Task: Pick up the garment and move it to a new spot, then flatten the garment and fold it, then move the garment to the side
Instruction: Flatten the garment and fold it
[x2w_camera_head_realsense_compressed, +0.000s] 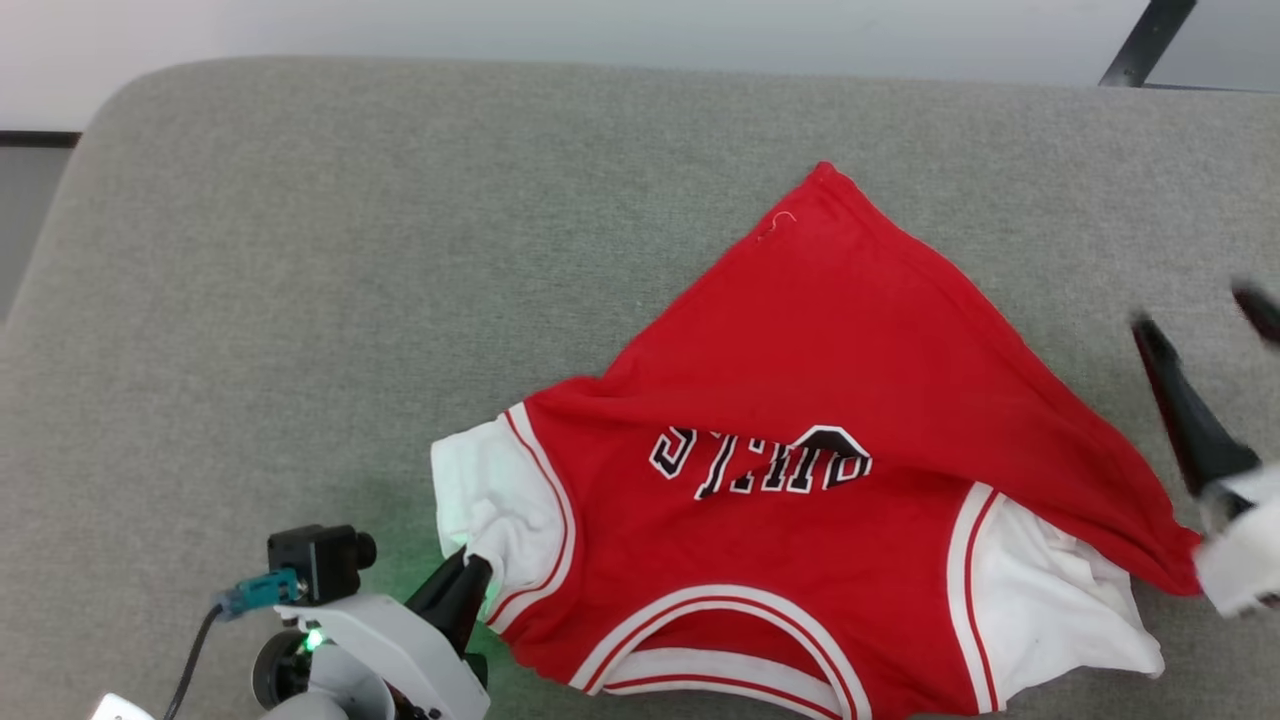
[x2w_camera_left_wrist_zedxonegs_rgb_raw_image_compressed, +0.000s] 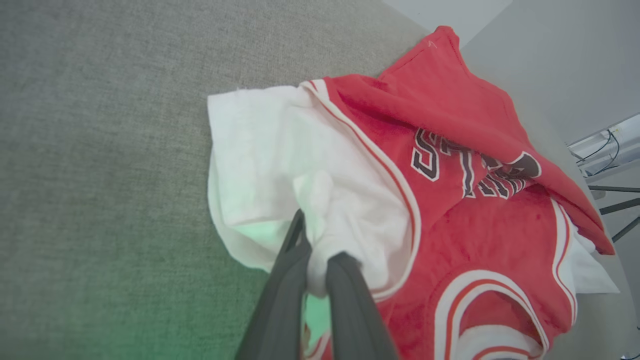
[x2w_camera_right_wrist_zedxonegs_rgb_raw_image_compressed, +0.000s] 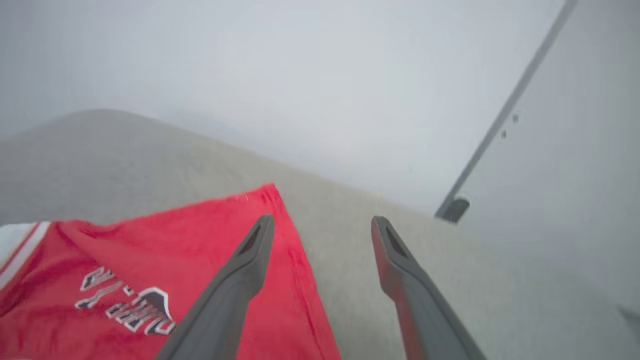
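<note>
The garment (x2w_camera_head_realsense_compressed: 800, 420), a red jersey T-shirt with white sleeves and a black print, lies crumpled on the grey cushion, neckline toward me. My left gripper (x2w_camera_head_realsense_compressed: 475, 575) is shut on the white sleeve at the shirt's near left; in the left wrist view the sleeve cloth (x2w_camera_left_wrist_zedxonegs_rgb_raw_image_compressed: 320, 200) bunches between the dark fingers (x2w_camera_left_wrist_zedxonegs_rgb_raw_image_compressed: 285, 280). My right gripper (x2w_camera_head_realsense_compressed: 1205, 325) hangs open above the cushion just right of the shirt, holding nothing. From the right wrist, its two fingers (x2w_camera_right_wrist_zedxonegs_rgb_raw_image_compressed: 250, 260) stand wide apart over the garment's (x2w_camera_right_wrist_zedxonegs_rgb_raw_image_compressed: 150, 260) red edge.
The grey cushion (x2w_camera_head_realsense_compressed: 350, 300) stretches wide to the left and behind the shirt, with a rounded far-left corner. A pale wall runs along the back. A dark metal leg (x2w_camera_head_realsense_compressed: 1145, 40) stands at the far right.
</note>
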